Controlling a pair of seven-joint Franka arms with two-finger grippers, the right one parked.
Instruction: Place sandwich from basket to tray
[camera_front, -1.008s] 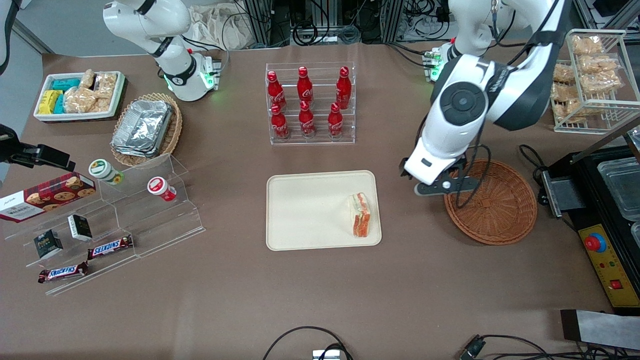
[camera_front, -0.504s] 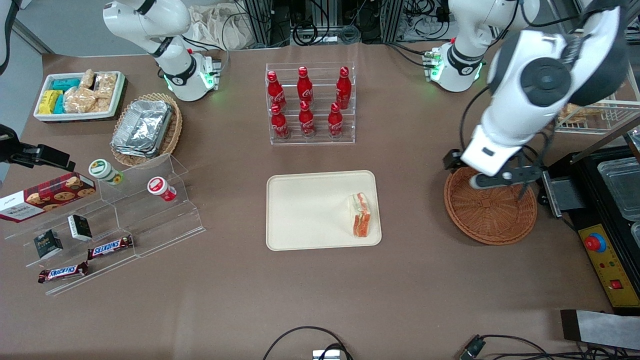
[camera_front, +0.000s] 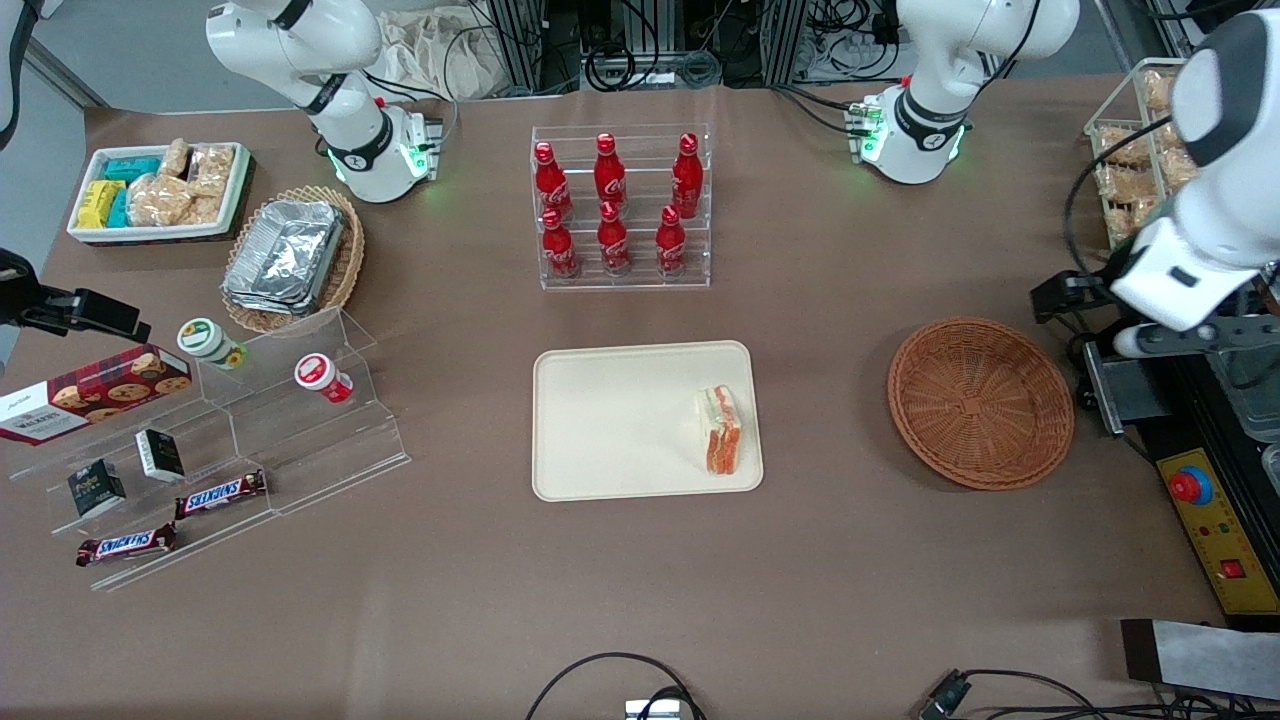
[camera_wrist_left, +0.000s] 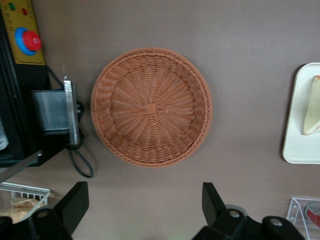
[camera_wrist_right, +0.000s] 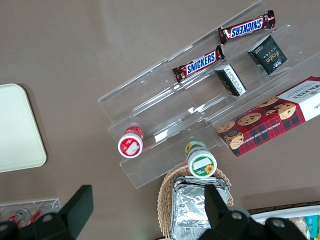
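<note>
The sandwich (camera_front: 720, 430), a white wedge with orange and green layers, lies on the cream tray (camera_front: 620, 420), close to the tray edge that faces the basket. The wrist view catches that tray edge (camera_wrist_left: 300, 145) and a corner of the sandwich (camera_wrist_left: 311, 107). The round reddish-brown wicker basket (camera_front: 980, 400) (camera_wrist_left: 151, 106) holds nothing. My left gripper (camera_front: 1180, 340) (camera_wrist_left: 144, 205) hangs open and holds nothing. It is above the table, beside the basket, toward the working arm's end, over the edge of the black machine.
A black machine with a red button (camera_front: 1190, 487) stands beside the basket. A wire rack of snack bags (camera_front: 1150, 160) is farther from the camera. A rack of cola bottles (camera_front: 620, 210) stands farther back than the tray. Acrylic steps (camera_front: 250, 440) with snacks lie toward the parked arm's end.
My left gripper has swung from the basket's tray-side rim, across the basket, to the black machine at the working arm's end. The sandwich stays on the tray.
</note>
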